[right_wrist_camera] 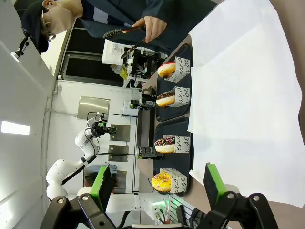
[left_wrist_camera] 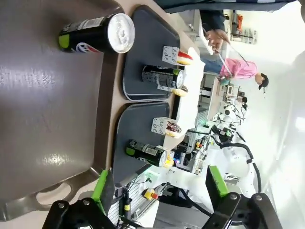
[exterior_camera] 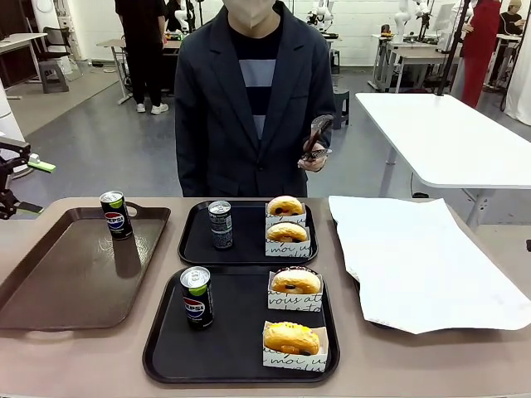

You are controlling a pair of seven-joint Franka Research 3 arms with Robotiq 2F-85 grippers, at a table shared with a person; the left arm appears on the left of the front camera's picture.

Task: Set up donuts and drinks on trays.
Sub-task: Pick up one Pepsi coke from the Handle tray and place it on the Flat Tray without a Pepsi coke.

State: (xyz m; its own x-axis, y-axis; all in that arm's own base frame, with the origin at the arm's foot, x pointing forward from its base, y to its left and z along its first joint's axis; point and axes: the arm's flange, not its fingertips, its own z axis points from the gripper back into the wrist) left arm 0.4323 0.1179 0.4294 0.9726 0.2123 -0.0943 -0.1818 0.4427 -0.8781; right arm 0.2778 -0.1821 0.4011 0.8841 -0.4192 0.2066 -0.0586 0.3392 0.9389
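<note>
Left wrist view: the left gripper [left_wrist_camera: 157, 191] jaws are open and empty, the Pepsi can [left_wrist_camera: 97, 34] well beyond them; the right gripper [right_wrist_camera: 157, 183] jaws are open too.

A long brown tray [exterior_camera: 50, 282] lies left; white paper [exterior_camera: 423, 257] lies right.

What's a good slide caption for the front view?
Two black trays each hold a can and two sleeved donuts; a Pepsi can stands on the brown tray.
</note>
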